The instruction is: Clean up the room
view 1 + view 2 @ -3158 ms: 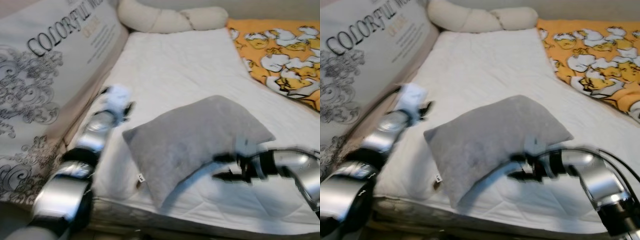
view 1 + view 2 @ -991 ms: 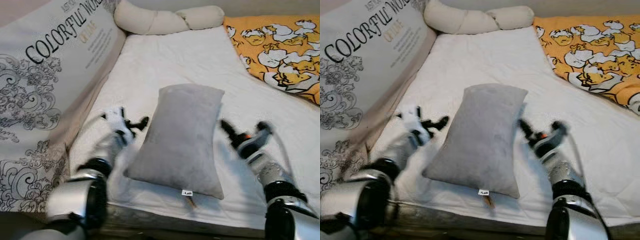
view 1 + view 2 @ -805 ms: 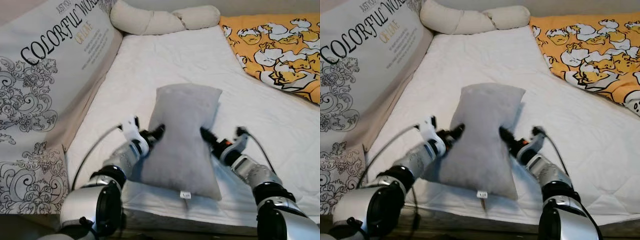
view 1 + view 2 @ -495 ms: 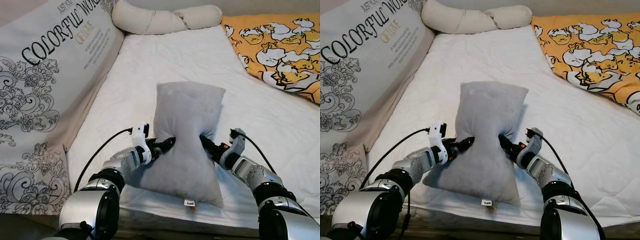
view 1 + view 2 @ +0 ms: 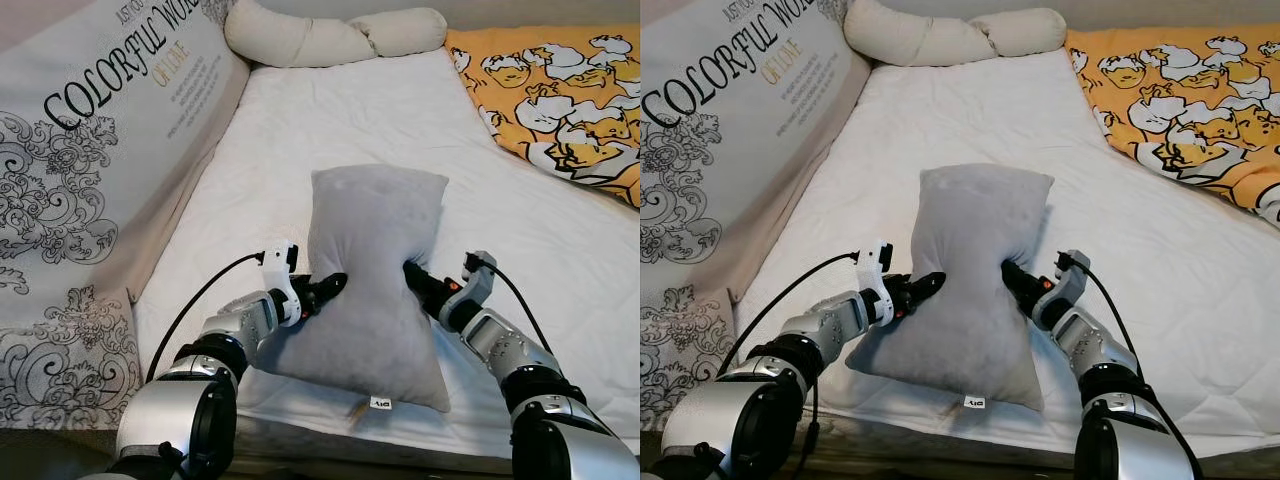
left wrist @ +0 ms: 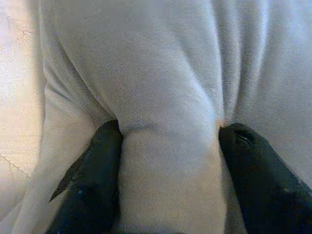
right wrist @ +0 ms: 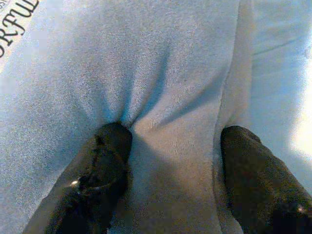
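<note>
A grey pillow (image 5: 372,260) lies lengthwise on the white mattress (image 5: 330,130), near the bed's front edge, a small tag at its near end. My left gripper (image 5: 325,288) presses into the pillow's left side and my right gripper (image 5: 415,280) into its right side, so the pillow is pinched in at the waist. In the left wrist view a fold of grey fabric (image 6: 170,122) bulges between the black fingers (image 6: 97,180). The right wrist view shows the same: bunched fabric (image 7: 170,126) held between the fingers (image 7: 253,175).
A big white cushion printed "COLORFUL WORLD" (image 5: 100,150) leans along the bed's left side. A cream knotted bolster (image 5: 330,38) lies at the far end. An orange duck-print blanket (image 5: 560,80) covers the right far corner. The bed's front edge (image 5: 300,440) runs just below the pillow.
The pillow went from lying crosswise to lengthwise. Within the last second both grippers moved in from beside it and took hold of its two sides, squeezing its middle.
</note>
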Robot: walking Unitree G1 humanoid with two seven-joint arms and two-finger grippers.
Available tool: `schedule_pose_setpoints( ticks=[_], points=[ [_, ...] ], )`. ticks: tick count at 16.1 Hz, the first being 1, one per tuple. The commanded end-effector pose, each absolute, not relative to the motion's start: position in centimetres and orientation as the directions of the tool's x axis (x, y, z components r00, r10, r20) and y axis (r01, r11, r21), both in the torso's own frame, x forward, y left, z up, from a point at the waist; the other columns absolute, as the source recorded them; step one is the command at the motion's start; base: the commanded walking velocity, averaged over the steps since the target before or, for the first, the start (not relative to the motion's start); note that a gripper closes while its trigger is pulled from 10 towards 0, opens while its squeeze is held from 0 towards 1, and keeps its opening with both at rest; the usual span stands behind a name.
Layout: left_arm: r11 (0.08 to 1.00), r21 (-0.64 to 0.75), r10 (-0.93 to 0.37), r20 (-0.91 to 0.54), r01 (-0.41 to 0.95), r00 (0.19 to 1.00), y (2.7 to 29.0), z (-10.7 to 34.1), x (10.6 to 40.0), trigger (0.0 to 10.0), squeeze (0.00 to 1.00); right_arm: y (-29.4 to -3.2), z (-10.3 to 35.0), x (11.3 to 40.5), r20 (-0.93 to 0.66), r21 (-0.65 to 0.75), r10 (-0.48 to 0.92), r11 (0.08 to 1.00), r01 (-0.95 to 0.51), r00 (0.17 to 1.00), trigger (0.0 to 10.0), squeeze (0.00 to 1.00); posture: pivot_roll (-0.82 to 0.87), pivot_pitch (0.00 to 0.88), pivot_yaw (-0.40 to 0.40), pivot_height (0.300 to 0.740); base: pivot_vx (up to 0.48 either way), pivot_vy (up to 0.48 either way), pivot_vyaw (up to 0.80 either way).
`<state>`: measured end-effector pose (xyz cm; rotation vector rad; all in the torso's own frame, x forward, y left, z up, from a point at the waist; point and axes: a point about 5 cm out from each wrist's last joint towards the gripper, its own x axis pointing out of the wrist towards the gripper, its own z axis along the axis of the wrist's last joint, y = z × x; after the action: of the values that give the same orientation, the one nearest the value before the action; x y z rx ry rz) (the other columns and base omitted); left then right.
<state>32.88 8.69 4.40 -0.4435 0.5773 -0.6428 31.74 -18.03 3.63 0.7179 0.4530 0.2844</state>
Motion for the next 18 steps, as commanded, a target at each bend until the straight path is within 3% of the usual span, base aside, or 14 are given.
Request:
schedule_pose_setpoints(
  ticks=[1,10,15,18],
  points=[
    [0.725,-0.538,-0.668,-0.397,0.429,0.629,8.4,3.9,32.5,0.0,0.0,-17.0,3.7,31.9,-0.288,0.676,0.427,0.724,-0.133,0.857,0.0,0.0,-0.16,0.0,0.164,0.74,0.0,0.0,0.0],
    [0.751,-0.516,-0.634,-0.39,0.412,0.668,9.0,4.0,32.8,0.0,0.0,-16.0,4.0,32.3,-0.269,0.676,0.436,0.72,-0.154,0.859,0.0,0.0,-0.15,0.0,0.181,0.74,0.0,0.0,0.0],
    [0.762,-0.439,-0.633,-0.349,0.476,0.69,8.4,5.8,34.0,0.0,0.0,-15.5,5.6,33.2,-0.223,0.693,0.448,0.698,-0.182,0.866,0.0,0.0,-0.15,0.0,0.188,0.74,0.0,0.0,0.0],
    [0.734,-0.379,-0.67,-0.272,0.563,0.691,7.3,8.0,35.1,0.0,0.0,-15.8,8.2,34.5,-0.092,0.674,0.37,0.707,-0.215,0.924,0.0,0.0,-0.14,0.0,0.183,0.74,0.0,0.0,0.0]
  ],
)
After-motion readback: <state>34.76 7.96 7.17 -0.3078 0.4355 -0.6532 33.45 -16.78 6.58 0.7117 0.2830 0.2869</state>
